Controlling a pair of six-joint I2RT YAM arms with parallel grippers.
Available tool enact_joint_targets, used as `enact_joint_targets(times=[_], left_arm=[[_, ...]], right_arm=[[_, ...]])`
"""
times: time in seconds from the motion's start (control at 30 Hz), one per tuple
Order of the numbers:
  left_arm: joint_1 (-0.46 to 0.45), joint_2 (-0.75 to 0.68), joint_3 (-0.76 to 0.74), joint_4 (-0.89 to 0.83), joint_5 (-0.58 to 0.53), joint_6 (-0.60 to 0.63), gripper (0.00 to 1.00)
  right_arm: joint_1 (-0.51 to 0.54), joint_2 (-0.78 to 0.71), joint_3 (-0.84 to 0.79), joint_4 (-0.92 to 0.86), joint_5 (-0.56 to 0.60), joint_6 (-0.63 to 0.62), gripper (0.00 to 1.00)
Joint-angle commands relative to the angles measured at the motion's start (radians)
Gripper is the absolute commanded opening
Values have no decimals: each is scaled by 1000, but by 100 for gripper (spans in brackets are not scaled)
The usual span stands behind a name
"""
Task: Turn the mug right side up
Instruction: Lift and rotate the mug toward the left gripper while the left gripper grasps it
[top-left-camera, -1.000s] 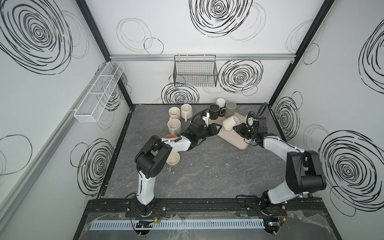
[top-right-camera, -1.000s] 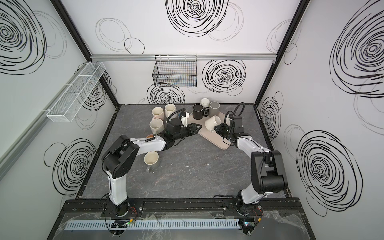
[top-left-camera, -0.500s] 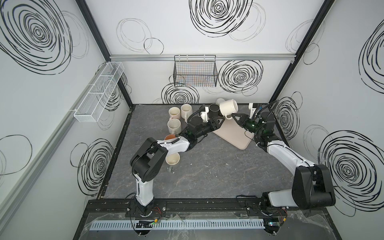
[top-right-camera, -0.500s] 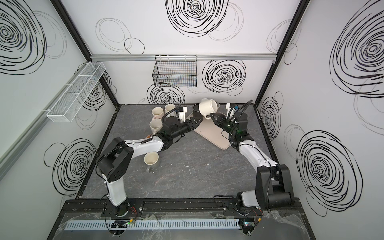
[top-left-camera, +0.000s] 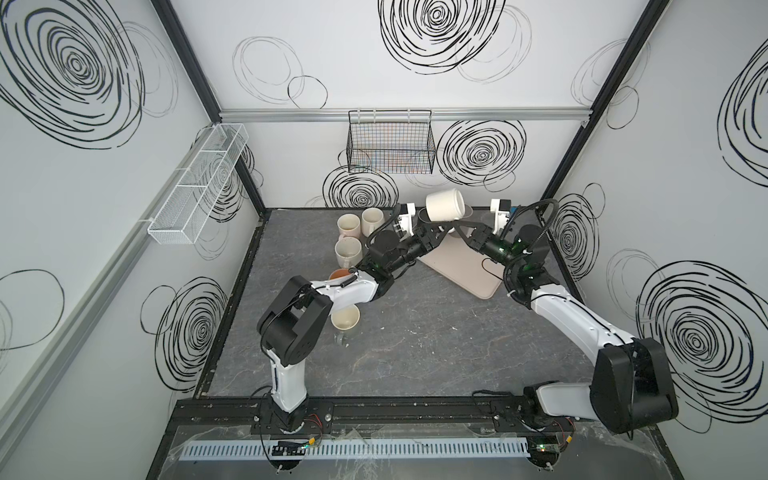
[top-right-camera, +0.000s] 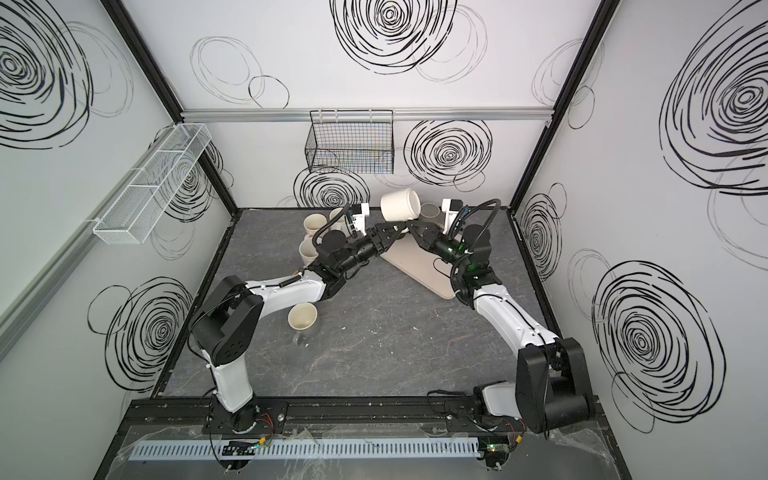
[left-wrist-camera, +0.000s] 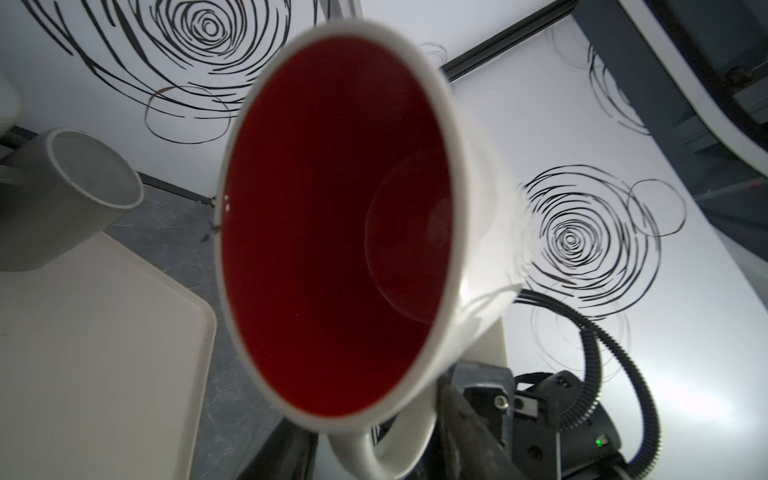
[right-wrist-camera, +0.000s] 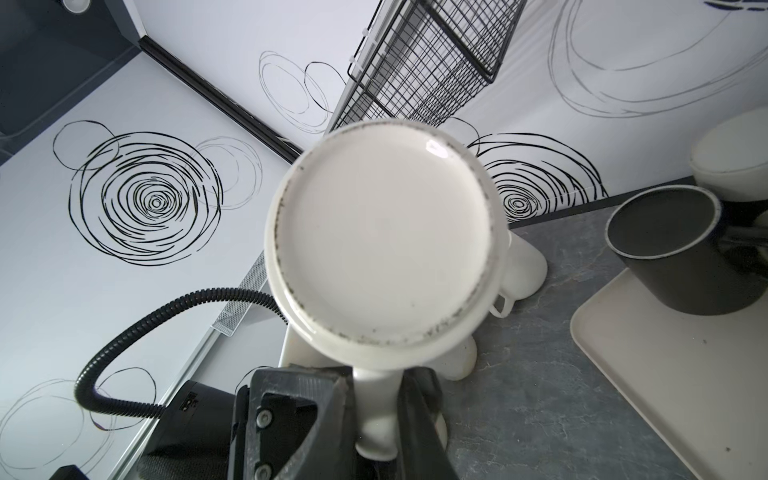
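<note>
Your right jaws are clamped on the handle (right-wrist-camera: 376, 415) of the white mug (top-left-camera: 444, 204). The mug lies on its side just above them, base toward the right wrist and red inside toward the left. I'd judge it half-turned, held high so the rim clears the tray (top-left-camera: 461, 270) below. Your left jaws sit under the mug, tip to tip with the right. They're apart, not gripping.
</note>
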Motion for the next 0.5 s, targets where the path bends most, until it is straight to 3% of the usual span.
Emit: enact_joint_targets(times=[0.0, 0.33, 0.4, 0.47], left_arm=[[13, -37, 41, 151, 39, -52, 42], [20, -145, 24, 86, 87, -28, 0], [25, -167, 22, 59, 109, -11, 0], [25, -195, 15, 0, 103, 45, 0]], right_arm=[[8, -51, 8, 122, -7, 27, 0], [16, -58, 40, -12, -56, 9, 0], [18, -62, 71, -90, -66, -33, 1], [21, -70, 83, -140, -44, -58, 13]])
